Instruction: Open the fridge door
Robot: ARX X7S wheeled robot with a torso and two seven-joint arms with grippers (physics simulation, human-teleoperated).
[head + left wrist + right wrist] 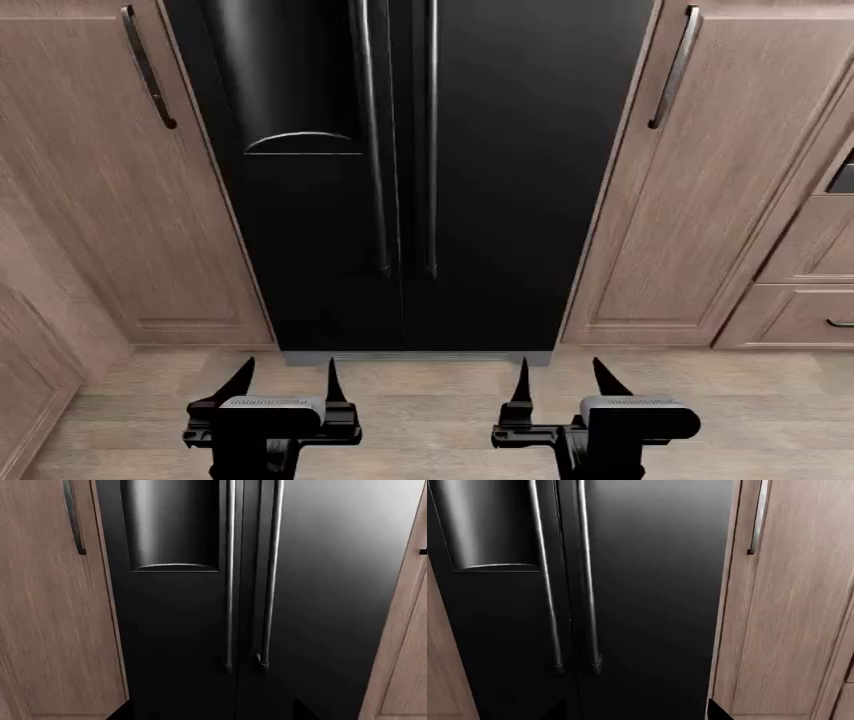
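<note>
The right gripper [558,385] hangs low over the floor with its fingers apart and empty, and the left gripper [287,382] beside it is likewise spread and holds nothing. Both point straight at the fridge [534,160], which stands ahead of them, well apart, both doors closed flush. Its two long bar handles run vertically side by side at the centre seam: the left door handle [374,140] and the right door handle [431,140], their lower ends above gripper height. The seam lies between the two grippers, so neither arm seems clearly nearer; each would have to rise and reach forward to its own handle. A recessed dispenser [287,80] sits in the left door. Brown wooden cabinets [80,220] flank the fridge on both sides, and bare wood-plank floor [427,400] lies in front, so there appears to be room to swing a door.
</note>
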